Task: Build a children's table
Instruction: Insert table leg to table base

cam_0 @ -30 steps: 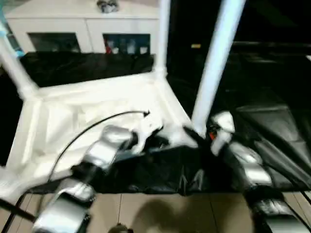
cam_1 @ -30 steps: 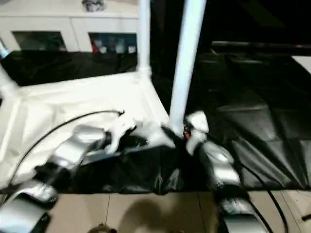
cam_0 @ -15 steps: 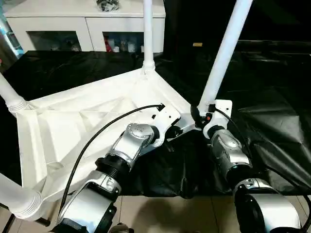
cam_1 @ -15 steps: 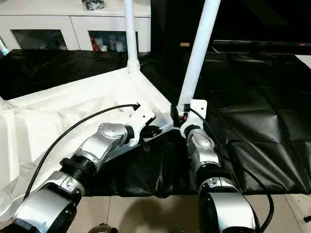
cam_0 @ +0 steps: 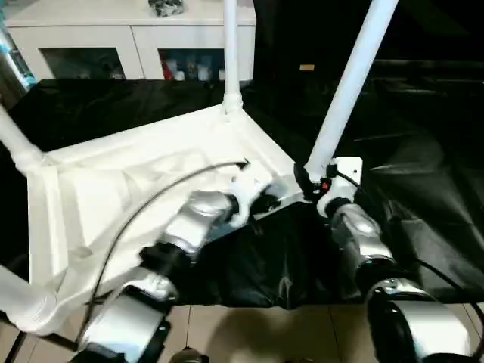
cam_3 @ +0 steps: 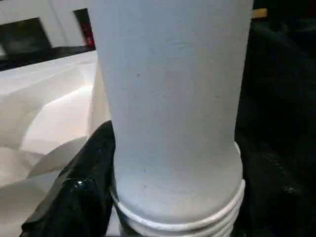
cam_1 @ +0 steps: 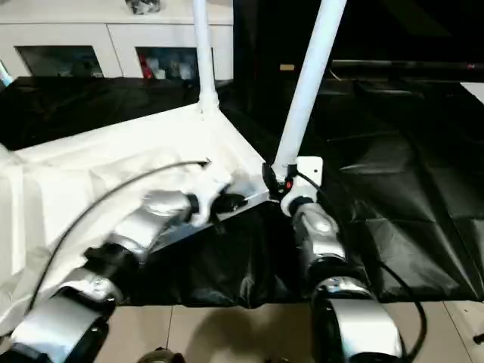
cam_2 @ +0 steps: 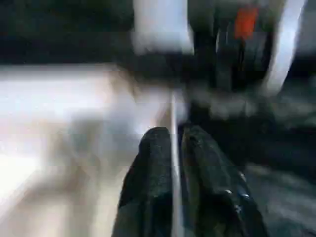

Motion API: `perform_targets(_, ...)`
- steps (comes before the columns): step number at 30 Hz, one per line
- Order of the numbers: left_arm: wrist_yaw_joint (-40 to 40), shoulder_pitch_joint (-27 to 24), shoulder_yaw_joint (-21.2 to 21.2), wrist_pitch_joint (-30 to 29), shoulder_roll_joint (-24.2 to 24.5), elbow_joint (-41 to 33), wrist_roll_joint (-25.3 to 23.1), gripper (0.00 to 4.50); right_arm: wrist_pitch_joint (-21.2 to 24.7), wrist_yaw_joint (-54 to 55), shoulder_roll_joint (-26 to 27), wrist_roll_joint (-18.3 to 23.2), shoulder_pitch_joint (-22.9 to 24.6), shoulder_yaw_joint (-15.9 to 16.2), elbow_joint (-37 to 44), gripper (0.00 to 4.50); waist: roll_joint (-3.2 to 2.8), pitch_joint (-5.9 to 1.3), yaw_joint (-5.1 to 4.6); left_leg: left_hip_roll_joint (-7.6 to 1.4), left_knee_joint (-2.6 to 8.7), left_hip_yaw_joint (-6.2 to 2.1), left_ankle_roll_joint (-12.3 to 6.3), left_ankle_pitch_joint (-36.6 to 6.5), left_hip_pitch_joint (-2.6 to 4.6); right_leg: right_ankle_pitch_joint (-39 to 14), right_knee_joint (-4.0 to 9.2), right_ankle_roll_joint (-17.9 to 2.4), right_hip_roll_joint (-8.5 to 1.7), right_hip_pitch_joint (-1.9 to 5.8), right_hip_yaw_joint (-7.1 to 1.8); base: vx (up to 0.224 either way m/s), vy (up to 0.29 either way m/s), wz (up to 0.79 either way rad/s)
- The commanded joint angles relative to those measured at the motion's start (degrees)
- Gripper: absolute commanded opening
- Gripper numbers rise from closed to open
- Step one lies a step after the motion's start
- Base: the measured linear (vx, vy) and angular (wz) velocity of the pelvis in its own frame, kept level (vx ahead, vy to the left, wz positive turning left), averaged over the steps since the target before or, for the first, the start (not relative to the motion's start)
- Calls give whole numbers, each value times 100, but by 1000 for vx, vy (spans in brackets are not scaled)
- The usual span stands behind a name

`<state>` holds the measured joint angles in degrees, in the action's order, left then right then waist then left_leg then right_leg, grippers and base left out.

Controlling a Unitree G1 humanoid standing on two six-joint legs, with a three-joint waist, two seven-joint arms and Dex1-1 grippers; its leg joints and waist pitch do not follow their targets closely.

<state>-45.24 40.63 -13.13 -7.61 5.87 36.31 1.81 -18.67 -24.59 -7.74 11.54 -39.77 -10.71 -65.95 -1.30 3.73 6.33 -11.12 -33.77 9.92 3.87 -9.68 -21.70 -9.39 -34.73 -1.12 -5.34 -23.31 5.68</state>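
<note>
The children's table top lies upside down on a black cloth, its rim facing up. White legs stand in its corner sockets: one at the far corner, one at the left, one at the near left. The near-right leg leans up and to the right. My right gripper is shut on that leg's base, with a black finger on each side just above the threaded collar. My left gripper sits at the rim beside that corner; its fingers pinch the thin white rim edge.
A white cabinet with glass doors stands behind the table. The black cloth spreads wide to the right, with folds. Beige floor tiles show at the near edge. A black cable arcs over my left forearm.
The camera swung and settled over the last second. My left forearm has shifted slightly and shows blurred at the rim. The right gripper keeps its hold on the leg base.
</note>
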Motion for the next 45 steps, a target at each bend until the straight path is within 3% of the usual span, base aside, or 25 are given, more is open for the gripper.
perform_targets(1,-263,10,98,53,26,-213,202,91,5,-276,-92,63,60,34,154,277,37,-449,-14,-229,405,-39,-403,-1407,55,-1345,428,-1383,-378,312,-284,0,0,0)
perform_targets(6,-843,181,517,9,62,-463,849,122,188,-1446,-406,175,168,192,688,277,67,-486,19,-213,335,-8,-683,-881,12,-637,329,-1543,-349,345,-275,0,0,0)
perform_targets(10,-894,357,593,-75,-69,-465,1011,154,434,-2008,-501,333,228,208,1042,276,84,-481,44,-200,305,17,-816,-836,1,-664,332,-1560,-337,351,-267,0,0,0)
perform_targets(17,-600,810,625,-125,-468,-80,1026,214,1075,-3086,-572,646,554,562,2149,276,84,-460,89,-204,318,6,-712,-1077,15,-1285,424,-1333,-336,328,-264,0,0,0)
perform_targets(20,-543,921,723,-184,-565,-17,1133,237,1401,-3313,-566,744,703,655,2592,276,104,-461,97,-190,322,-11,-689,-1030,-11,-1338,420,-1244,-334,351,-255,0,0,0)
perform_targets(24,-734,918,891,-519,-680,-313,1552,270,1680,-3509,-571,736,883,834,2999,275,117,-472,115,-200,310,-8,-711,-939,-18,-1236,404,-1329,-350,338,-252,0,0,0)
perform_targets(30,-761,777,882,-428,-694,-491,1585,331,2033,-3563,-618,808,1124,980,3493,275,86,-466,145,-219,330,-22,-641,-1030,15,-1397,437,-1243,-354,317,-266,0,0,0)
perform_targets(34,-1008,547,951,-930,-714,-987,1994,284,2522,-3858,-814,830,1408,1222,4087,275,105,-462,208,-232,327,-15,-638,-968,9,-1273,405,-1288,-349,326,-274,0,0,0)
perform_targets(35,-1007,522,947,-958,-711,-1031,2009,291,2565,-3888,-835,835,1433,1247,4142,275,108,-456,211,-227,326,-12,-640,-1011,10,-1356,425,-1245,-349,319,-274,0,0,0)
perform_targets(37,-955,363,913,-1127,-681,-1284,2047,285,2706,-3949,-899,865,1538,1328,4362,275,158,-444,207,-223,337,-10,-604,-1049,11,-1568,450,-1153,-357,321,-276,0,0,0)
perform_targets(38,-890,318,906,-1177,-674,-1349,2032,271,2720,-3936,-905,867,1558,1337,4404,275,132,-443,206,-229,343,-23,-571,-1059,10,-1666,451,-1107,-370,314,-281,0,0,0)
perform_targets(41,-634,159,873,-1269,-632,-1522,1928,248,2886,-3911,-922,970,1645,1332,4631,275,170,-443,186,-220,350,-24,-521,-1072,11,-1819,477,-982,-364,306,-283,0,0,0)
perform_targets(45,-440,-92,900,-1478,-593,-1905,2017,215,3093,-3918,-967,1024,1801,1366,4965,275,148,-454,184,-215,339,-23,-503,-966,5,-1646,454,-953,-354,304,-289,0,0,0)
